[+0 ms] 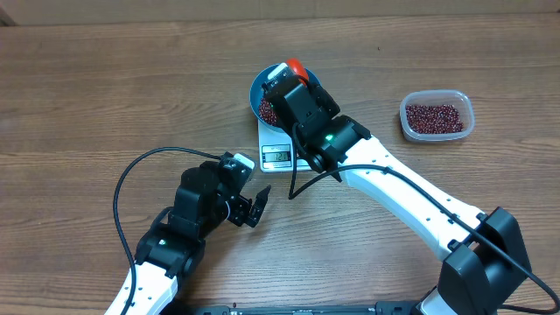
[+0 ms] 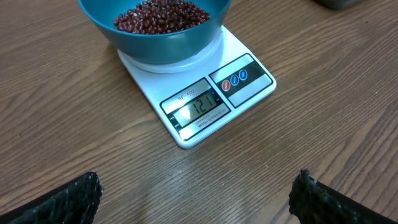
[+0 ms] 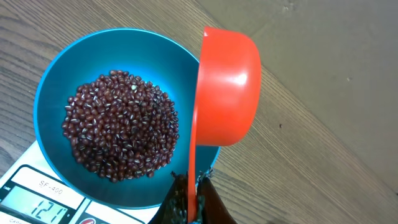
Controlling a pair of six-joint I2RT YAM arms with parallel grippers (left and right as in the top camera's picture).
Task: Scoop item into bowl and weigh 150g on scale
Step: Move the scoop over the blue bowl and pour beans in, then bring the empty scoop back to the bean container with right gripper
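A robotics lab bench: two white-and-black arms (image 1: 411, 188) with loose cables (image 1: 117, 199) stand at a plain wood-grain tabletop's (image 1: 87, 105) near edge.

The tabletop (image 1: 105, 87) was wood-grained, matt brown with a faint sheen. The bowl (image 3: 171, 59) looked like smooth blue plastic, softly glossy inside. The beans (image 3: 118, 124) had dark red-brown skins with a slight shine. The scoop (image 3: 227, 87) was glossy orange-red plastic, with a bright highlight on its rounded back. The scale (image 2: 148, 79) was smooth white plastic, its display window (image 2: 198, 106) glassy. The tub (image 1: 437, 93) was clear plastic. The left pincer (image 2: 196, 202) had fingers (image 2: 68, 199) of rough, matt black material.
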